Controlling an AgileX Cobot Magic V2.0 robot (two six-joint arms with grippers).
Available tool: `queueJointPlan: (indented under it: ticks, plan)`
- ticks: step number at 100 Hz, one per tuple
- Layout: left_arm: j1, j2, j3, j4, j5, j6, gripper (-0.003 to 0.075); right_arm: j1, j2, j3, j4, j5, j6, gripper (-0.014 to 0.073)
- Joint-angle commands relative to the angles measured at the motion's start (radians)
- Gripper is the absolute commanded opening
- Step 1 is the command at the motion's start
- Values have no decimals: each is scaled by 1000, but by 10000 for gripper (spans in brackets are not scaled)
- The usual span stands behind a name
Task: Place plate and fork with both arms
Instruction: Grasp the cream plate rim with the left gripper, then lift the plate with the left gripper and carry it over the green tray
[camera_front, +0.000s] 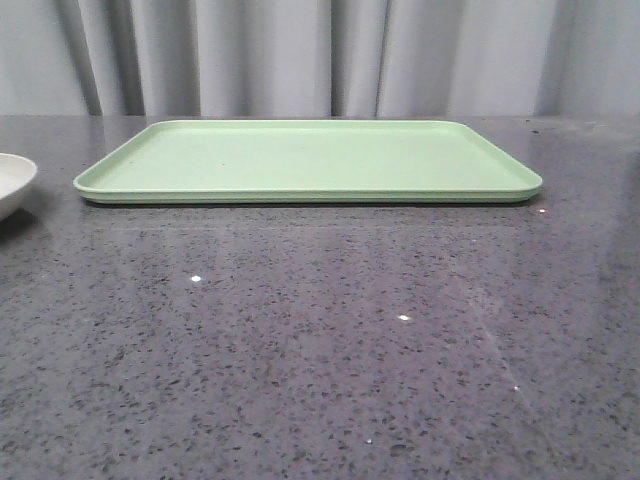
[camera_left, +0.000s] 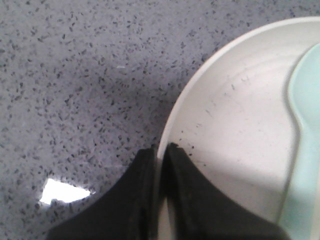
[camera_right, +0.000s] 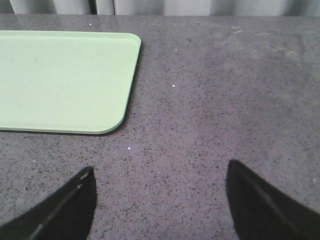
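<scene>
Up front, from the forward camera: flat rectangular light-green tray (camera_front: 310, 158) lying bare on the speckled grey stone counter (camera_front: 320, 350), and only a sliver of the round cream-white plate (camera_front: 14, 182) peeking in at the far left edge, resting on the counter well apart from the tray. No arm visible from this angle.

Next, the left wrist camera: left gripper (camera_left: 161, 152) with its black jaws pinched together on the plate's rim, one finger outside, one inside, and just a thin line of rim between them. Pale blue spoon (camera_left: 305, 145) lying inside the plate. Probably the lift-and-carry step; best to raise straight and keep the plate level, since a thin edge grip on a wide dish can let it pivot and tip the spoon out. Slow travel toward the tray, then a gentle lowering before letting go.

Last, the right wrist camera: right gripper (camera_right: 159, 200) with jaws spread wide and holding nothing, hovering over bare counter near the tray's corner. No yellow fork to be seen from any camera, so cannot tell where it lies.
</scene>
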Motion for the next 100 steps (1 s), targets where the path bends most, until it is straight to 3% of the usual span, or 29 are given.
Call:
queueJointPlan:
  ticks: [1,18,41,64,81,100]
  plan:
    - [39,-51,-43,-36,16,8,-8,-6,10,-36,-6,-78,-3,543]
    - [108,-105,-107,-141,79,57,-8,-6,10,-36,0,-79,-3,543]
    - [118,-124,-210,-316,150,114,-8,-6,10,-36,0,-79,-3,543]
    - [116,-124,-263,-600,159,212,-10,-6,10,-36,0,-79,-3,543]
    - [39,-117,-284,-652,114,223,-21,-6,10,-36,0,-79,-3,543]
    - [-133,-46,-327,-707,44,221,-21,-6,10,-36,0,-79,-3,543]
